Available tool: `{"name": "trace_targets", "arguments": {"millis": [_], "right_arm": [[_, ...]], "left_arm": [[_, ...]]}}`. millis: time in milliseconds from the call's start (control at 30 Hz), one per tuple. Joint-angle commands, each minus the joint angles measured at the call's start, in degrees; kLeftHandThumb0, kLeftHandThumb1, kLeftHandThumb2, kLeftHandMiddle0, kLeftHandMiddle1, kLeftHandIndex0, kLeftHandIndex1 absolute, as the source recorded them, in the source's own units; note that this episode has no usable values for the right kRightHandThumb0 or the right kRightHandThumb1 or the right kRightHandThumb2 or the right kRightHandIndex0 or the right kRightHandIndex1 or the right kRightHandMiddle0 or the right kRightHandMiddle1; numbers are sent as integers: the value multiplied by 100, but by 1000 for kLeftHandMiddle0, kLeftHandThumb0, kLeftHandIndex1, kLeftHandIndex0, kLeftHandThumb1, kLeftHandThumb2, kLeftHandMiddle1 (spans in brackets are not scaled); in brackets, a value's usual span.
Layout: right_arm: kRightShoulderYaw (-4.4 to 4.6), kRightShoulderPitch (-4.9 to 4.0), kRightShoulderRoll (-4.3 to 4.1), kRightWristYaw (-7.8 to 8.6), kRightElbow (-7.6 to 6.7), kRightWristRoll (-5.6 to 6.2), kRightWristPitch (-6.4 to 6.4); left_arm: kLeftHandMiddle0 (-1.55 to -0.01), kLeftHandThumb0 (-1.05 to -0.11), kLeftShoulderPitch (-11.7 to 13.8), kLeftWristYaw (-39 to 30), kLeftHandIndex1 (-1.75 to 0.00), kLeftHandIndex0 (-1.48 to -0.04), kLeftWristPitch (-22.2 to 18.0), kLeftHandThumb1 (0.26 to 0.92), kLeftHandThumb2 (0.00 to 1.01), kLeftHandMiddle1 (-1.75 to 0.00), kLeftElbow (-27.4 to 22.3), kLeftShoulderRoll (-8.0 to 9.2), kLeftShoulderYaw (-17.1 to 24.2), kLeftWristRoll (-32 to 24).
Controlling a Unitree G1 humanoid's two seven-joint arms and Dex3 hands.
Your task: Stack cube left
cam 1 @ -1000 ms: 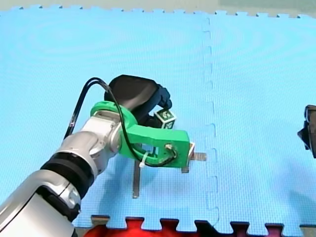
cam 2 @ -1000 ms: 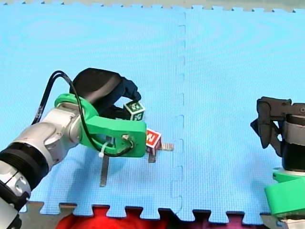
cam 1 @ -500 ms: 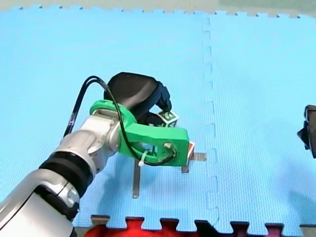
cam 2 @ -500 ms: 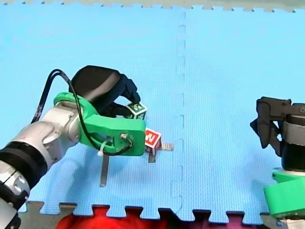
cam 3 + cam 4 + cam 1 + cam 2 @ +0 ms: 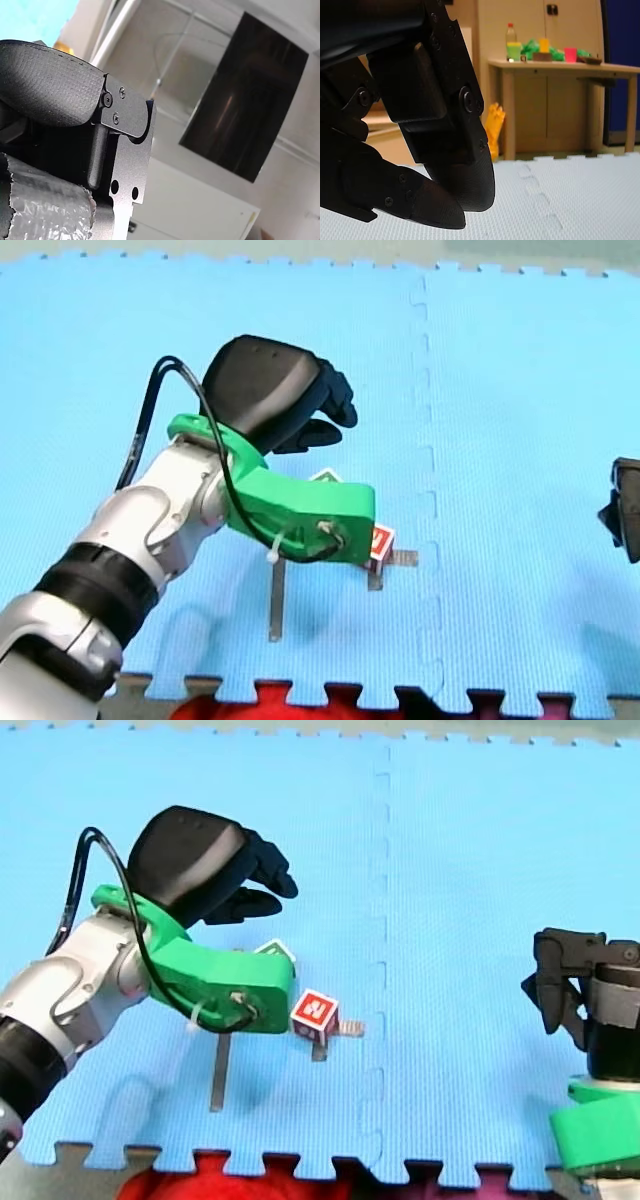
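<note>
Black left hand (image 5: 205,870) hovers above green cube (image 5: 277,952).

The red cube (image 5: 316,1013) lies on the mat (image 5: 480,870); green cube (image 5: 277,952) (half hidden) just beside.

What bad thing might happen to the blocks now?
The green cube seems to sit beside the red cube, not on it, half hidden behind the left arm's green wrist bracket, which might bump either. The left hand above holds nothing, so a new grab may miss. The right hand is at the mat's right edge.
</note>
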Motion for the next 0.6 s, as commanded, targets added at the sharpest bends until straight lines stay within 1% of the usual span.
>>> {"name": "trace_targets", "arguments": {"millis": [0,233,467,500,567], "right_arm": [[-10,-9,-27,-6,23,23,-25],[-3,-17,-22,4,69,49,-51],[-5,10,-15,-21,46,26,-63],[-5,14,-14,-22,43,26,-66],[-5,19,-11,-22,31,26,-66]], "left_arm": [[-1009,-469,82,-86,-26,-1333,61,777,0,-1746,-215,68,62,12],[-1009,-481,196,-139,-20,-1331,88,772,0,-1746,-479,131,126,98],[-1012,-484,276,-187,-15,-1329,67,767,0,-1746,-639,167,185,129],[-1013,-496,280,-223,-8,-1267,38,763,0,-1746,-644,173,196,108],[-1015,-557,237,-271,-2,-1054,-45,744,0,-1746,-517,184,197,89]]}}
